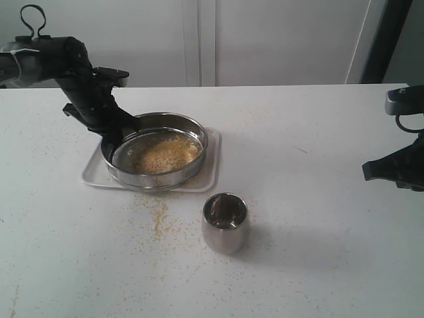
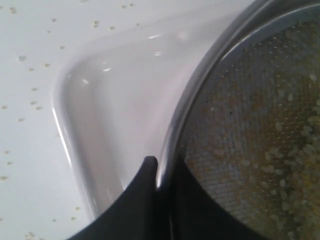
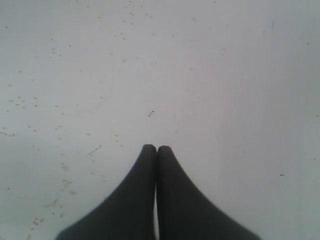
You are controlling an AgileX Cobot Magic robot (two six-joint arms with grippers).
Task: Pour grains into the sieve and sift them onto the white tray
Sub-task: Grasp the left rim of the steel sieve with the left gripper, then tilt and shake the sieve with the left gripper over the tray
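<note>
Steel meets steel-grey mesh as the left jaws pinch the thin ring wall of the sieve (image 2: 200, 75), one jaw outside the wall and one inside it, over the mesh. The grains (image 1: 165, 156) lie in a single golden and off-white heap just beyond the inner jaw, while the white tray (image 2: 115, 100) sits directly beneath the sieve and runs out past the outer jaw. The right jaws are pressed together on nothing, hanging over bare table (image 1: 318, 252) well apart from the sieve. A small steel cup (image 1: 225, 223) stands upright between the two pairs of jaws, nearer the left pair, and looks empty or nearly so. The sieve is likely to handle as a stiff, fairly light thing, but its polished wall looks slippery and narrow. A grip at one point on the rim leaves the far side unsupported, so it may tip or twist when shaken. The upright wall, where the jaws now sit, seems the only sensible place to take hold, since the mesh would likely dent. The grains are loose and will slide toward any low side and over the rim if it tilts. Count: one sieve, one tray, one cup, one heap of grains, plus many stray grains scattered across the table.
</note>
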